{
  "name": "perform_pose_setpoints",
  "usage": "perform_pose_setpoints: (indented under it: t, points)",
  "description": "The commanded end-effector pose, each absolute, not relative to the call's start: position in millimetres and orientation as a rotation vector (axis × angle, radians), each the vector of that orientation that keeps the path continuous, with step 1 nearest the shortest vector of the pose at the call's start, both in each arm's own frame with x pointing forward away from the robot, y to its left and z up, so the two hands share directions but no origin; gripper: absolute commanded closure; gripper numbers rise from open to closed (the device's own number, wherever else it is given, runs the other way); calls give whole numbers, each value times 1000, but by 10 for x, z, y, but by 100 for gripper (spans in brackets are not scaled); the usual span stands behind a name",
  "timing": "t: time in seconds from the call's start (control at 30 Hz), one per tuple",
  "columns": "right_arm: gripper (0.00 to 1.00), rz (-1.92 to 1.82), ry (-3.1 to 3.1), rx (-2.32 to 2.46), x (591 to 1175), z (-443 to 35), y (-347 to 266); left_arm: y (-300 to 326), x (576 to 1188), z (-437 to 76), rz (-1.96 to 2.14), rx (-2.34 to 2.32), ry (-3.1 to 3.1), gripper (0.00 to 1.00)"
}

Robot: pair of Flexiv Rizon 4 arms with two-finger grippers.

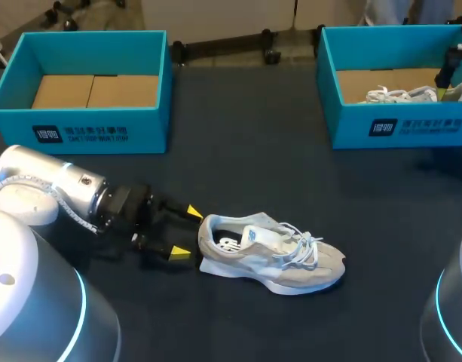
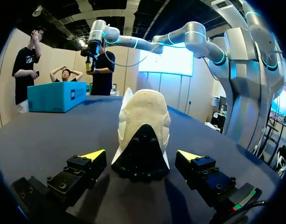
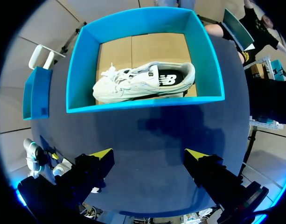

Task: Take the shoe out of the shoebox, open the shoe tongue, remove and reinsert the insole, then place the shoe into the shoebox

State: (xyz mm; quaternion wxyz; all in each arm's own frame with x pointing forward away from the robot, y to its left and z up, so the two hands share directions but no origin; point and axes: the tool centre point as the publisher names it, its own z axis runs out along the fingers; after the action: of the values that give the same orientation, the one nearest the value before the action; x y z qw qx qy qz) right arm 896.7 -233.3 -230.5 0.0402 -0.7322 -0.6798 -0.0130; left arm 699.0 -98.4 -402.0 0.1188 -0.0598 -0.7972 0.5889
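While the shoe (image 1: 272, 253) lies on its sole on the table (image 1: 291, 181), heel at 9 o'clock and toe at 3 in the head view, the left gripper (image 1: 186, 232) sits low at its heel end. Its fingers are spread wide, one on each side of the heel. In the left wrist view a narrow gap shows between each yellow tip and the shoe, so it has hold of nothing. The shoe's tongue and laces are up, with the dark inside showing.

The left box (image 1: 102, 121) stands at 11 o'clock of the table, its cardboard floor bare. The right box (image 3: 143, 103) stands at 1 o'clock and holds a second shoe (image 3: 143, 81) lying flat. The right gripper (image 3: 149, 154) hangs above that box's near wall, looking straight down. Its fingers are also wide apart and grip nothing, well clear of the second shoe.
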Motion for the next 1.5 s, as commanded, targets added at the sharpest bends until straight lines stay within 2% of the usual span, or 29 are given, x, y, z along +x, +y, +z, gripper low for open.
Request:
perform_pose_setpoints:
  t: [0.03,1.5]
  points:
    - [0,-43,-2083,-2244,8960,-2307,-2334,-1081,6958,-4059,1717,-180,-2347,0]
    - [0,-43,-2083,-2244,8960,-2307,-2334,-1529,6882,-4183,1724,-200,-2374,0]
